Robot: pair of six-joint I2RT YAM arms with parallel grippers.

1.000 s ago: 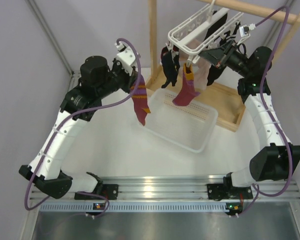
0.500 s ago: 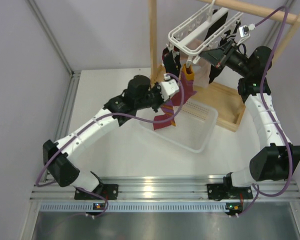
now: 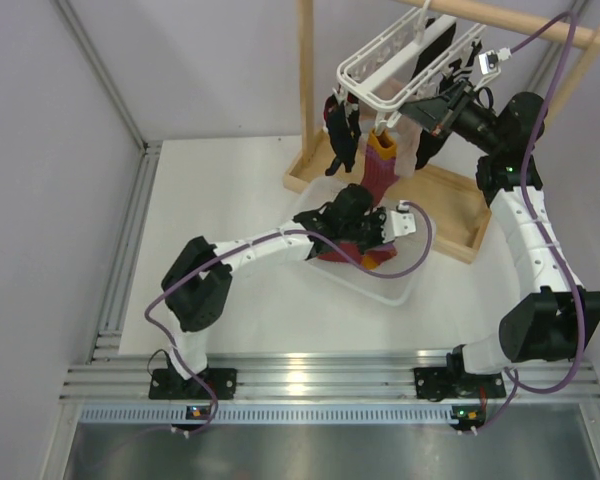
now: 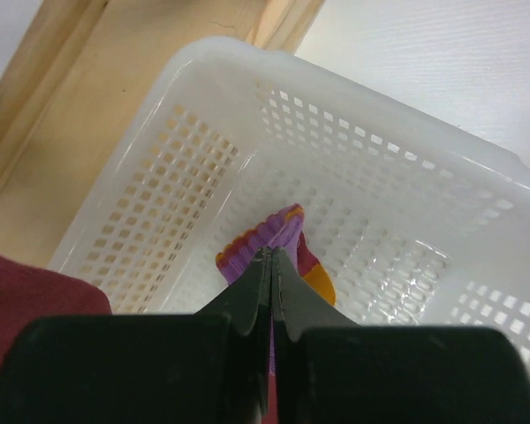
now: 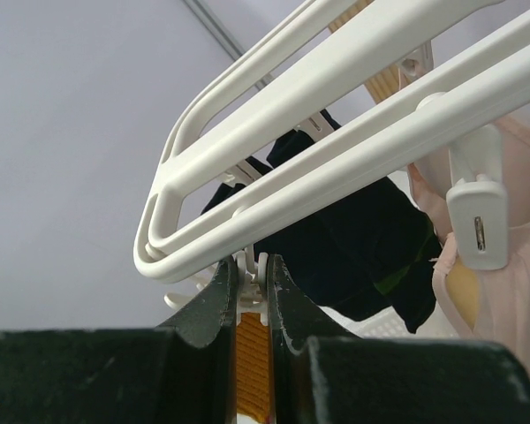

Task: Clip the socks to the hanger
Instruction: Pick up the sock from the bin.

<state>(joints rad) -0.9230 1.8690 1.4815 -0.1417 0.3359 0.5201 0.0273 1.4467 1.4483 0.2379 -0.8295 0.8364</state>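
Note:
My left gripper [image 4: 271, 256] is shut on a maroon-purple sock [image 4: 287, 231] with an orange tip, and the sock's free end hangs down into the white basket [image 4: 336, 79]. From above, that gripper [image 3: 368, 238] and its sock [image 3: 352, 250] sit over the basket below the white hanger [image 3: 390, 70]. My right gripper [image 5: 250, 269] is shut on a hanger peg [image 5: 253, 284], with an orange sock cuff [image 5: 252, 362] just beneath it. That second maroon sock [image 3: 380, 170] hangs from the hanger [image 5: 336, 88]. Dark socks [image 3: 338, 130] are clipped beside it.
The hanger hangs from a wooden rack [image 3: 305, 90] whose base tray [image 3: 450, 195] lies behind the basket [image 3: 405, 285]. A pale pink garment [image 5: 499, 309] hangs at the right. Maroon fabric [image 4: 26, 296] shows at the left wrist view's lower left.
The left arm has swung from the left side across to the basket, carrying the maroon sock down under the hanger. The right arm has stayed at the peg.

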